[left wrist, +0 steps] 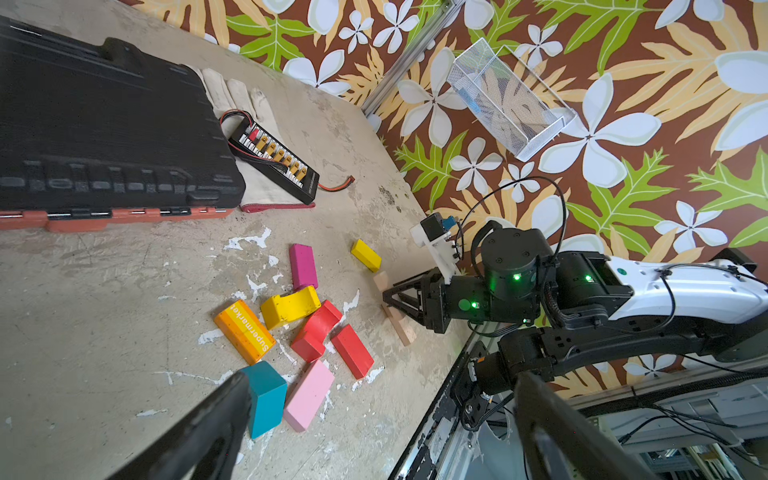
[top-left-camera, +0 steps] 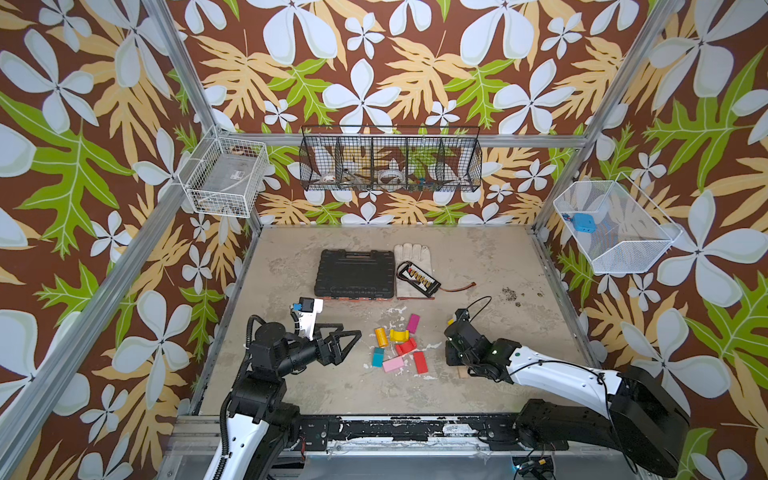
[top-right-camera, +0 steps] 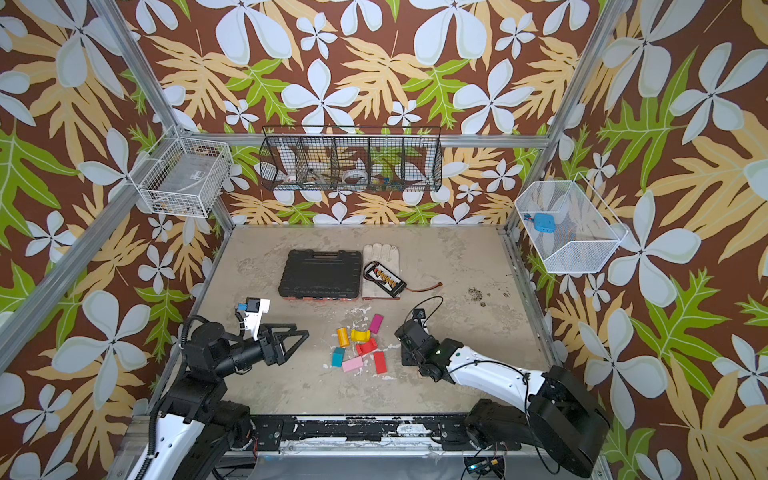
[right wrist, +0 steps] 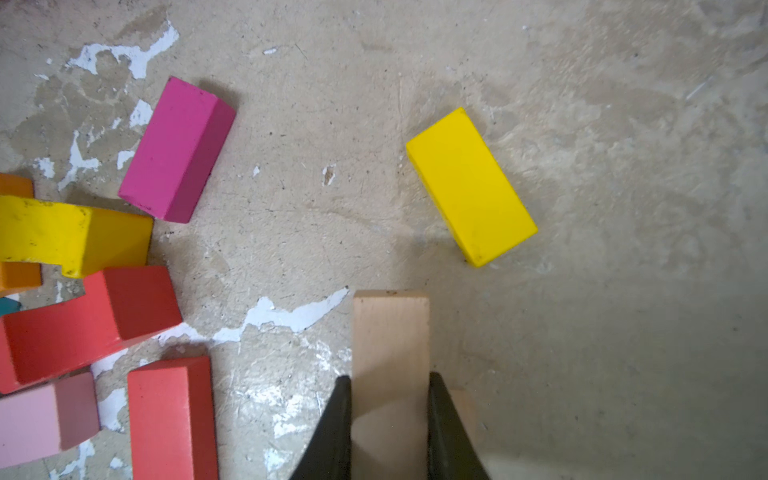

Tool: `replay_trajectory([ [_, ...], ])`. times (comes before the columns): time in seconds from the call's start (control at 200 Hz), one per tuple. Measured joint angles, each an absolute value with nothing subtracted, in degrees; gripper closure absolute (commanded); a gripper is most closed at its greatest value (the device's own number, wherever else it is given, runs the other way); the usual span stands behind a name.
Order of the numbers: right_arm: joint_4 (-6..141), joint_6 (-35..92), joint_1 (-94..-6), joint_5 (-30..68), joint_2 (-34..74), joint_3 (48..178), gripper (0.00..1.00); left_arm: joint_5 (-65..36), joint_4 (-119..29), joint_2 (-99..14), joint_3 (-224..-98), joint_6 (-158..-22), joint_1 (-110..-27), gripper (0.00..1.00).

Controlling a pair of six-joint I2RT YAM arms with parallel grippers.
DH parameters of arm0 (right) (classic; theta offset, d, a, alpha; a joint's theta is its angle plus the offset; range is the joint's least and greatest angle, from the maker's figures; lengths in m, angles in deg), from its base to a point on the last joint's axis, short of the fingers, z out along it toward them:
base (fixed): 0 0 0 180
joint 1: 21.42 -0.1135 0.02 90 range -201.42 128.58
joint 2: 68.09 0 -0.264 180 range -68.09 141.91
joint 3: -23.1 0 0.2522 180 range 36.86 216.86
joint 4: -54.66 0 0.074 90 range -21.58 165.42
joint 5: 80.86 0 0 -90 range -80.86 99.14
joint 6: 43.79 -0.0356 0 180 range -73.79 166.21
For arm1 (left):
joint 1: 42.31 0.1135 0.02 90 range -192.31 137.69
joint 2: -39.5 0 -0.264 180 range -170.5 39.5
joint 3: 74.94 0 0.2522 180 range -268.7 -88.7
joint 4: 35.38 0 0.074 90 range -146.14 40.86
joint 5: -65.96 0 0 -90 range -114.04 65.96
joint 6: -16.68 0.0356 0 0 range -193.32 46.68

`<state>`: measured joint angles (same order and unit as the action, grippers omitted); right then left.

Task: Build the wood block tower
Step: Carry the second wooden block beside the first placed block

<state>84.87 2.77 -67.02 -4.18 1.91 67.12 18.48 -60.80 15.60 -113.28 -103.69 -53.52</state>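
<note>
The wood blocks lie loose on the table: an orange one (top-left-camera: 381, 336), a yellow arch (top-left-camera: 400, 334), a magenta brick (top-left-camera: 413, 323), a red arch (top-left-camera: 406, 346), a red brick (top-left-camera: 420, 362), a pink brick (top-left-camera: 393, 365) and a teal one (top-left-camera: 378, 356). A yellow brick (right wrist: 471, 187) lies apart, beside the right arm. My right gripper (right wrist: 390, 378) points down at the table, shut on a plain tan block (right wrist: 390, 332); another tan piece (right wrist: 462, 409) shows beside one finger. My left gripper (left wrist: 380, 380) hangs open and empty left of the cluster, near the teal block (left wrist: 266, 395). No tower is in view.
A big black case (top-left-camera: 354, 274) lies behind the blocks, with a pale glove (top-left-camera: 412, 253) and a black connector board (top-left-camera: 419, 277) to its right. Wire baskets (top-left-camera: 390, 160) hang on the walls. The metal front rail (top-left-camera: 395, 428) borders the near edge.
</note>
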Motion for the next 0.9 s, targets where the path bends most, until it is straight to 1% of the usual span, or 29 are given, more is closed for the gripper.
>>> replay_trajectory([
  [0.596, 87.1, -4.53, -75.59, -6.65, 0.66, 65.7, 0.79, 18.24, -60.8, 16.57, -113.28, -103.89, -53.54, 0.0],
  [0.901, 87.6, -6.41, -76.55, -7.81, 1.95, 64.63, 0.73, 18.22, -60.78, 16.85, -113.28, -103.89, -53.58, 0.0],
])
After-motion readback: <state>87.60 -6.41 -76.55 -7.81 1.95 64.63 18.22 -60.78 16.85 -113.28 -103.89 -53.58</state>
